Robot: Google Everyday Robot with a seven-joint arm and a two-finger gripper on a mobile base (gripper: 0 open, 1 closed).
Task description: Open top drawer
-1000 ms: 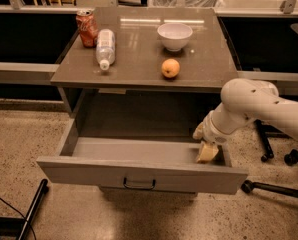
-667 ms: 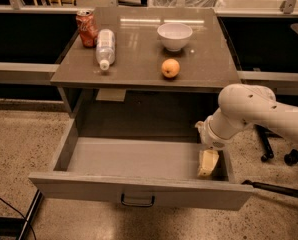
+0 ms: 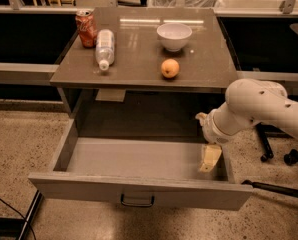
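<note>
The top drawer (image 3: 139, 188) is a wide grey drawer under the table top. It stands pulled far out toward the camera, and its inside shows bare and grey. A small dark loop handle (image 3: 137, 201) sits at the centre of its flat front. My gripper (image 3: 209, 156) reaches down inside the drawer at its right end, close to the right wall and just behind the front panel. The white arm (image 3: 254, 109) comes in from the right, over the drawer's right side.
On the table top (image 3: 139, 69) stand a red can (image 3: 86, 27), a clear bottle lying down (image 3: 105, 48), a white bowl (image 3: 174, 36) and an orange (image 3: 170, 68). Office chair legs and casters (image 3: 276, 156) are on the floor to the right.
The drawer has slid further out toward the camera. My gripper and arm have barely moved, staying at the drawer's right end.
</note>
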